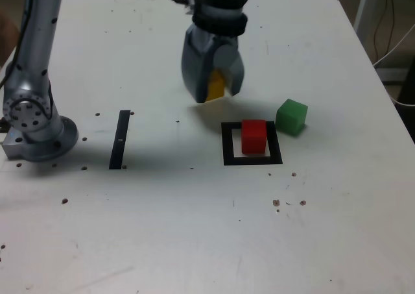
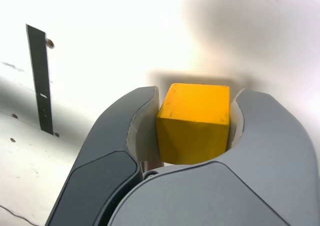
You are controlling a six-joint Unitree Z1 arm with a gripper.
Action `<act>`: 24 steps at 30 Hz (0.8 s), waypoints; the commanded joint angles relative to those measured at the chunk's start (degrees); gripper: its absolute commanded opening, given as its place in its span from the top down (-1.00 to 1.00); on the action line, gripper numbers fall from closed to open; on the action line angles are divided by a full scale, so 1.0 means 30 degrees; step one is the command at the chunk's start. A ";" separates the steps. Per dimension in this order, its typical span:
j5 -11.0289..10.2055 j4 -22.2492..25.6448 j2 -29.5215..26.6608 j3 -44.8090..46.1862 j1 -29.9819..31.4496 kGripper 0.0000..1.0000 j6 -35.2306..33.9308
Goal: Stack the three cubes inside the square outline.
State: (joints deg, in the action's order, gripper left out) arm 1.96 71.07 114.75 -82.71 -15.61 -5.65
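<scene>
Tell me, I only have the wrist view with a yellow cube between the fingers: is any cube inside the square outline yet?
Observer: Yes. In the exterior view the red cube sits inside the square outline.
Operator: And the green one?
Observer: The green cube rests on the table, just outside the outline's far corner on the exterior view's right.
Operator: Where is the gripper relative to that outline?
Observer: The gripper, shut on the yellow cube, hangs beyond the outline, toward the exterior view's left.
</scene>
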 commanded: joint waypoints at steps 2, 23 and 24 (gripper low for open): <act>-0.0142 0.0876 -0.0157 -0.1106 0.0775 0.27 0.0130; 0.0681 0.3661 0.0912 -0.5358 0.4089 0.27 0.2204; 0.0725 0.3652 0.0960 -0.5389 0.4222 0.27 0.2207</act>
State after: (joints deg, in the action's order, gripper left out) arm 3.98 81.86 117.21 -98.56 -3.21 0.89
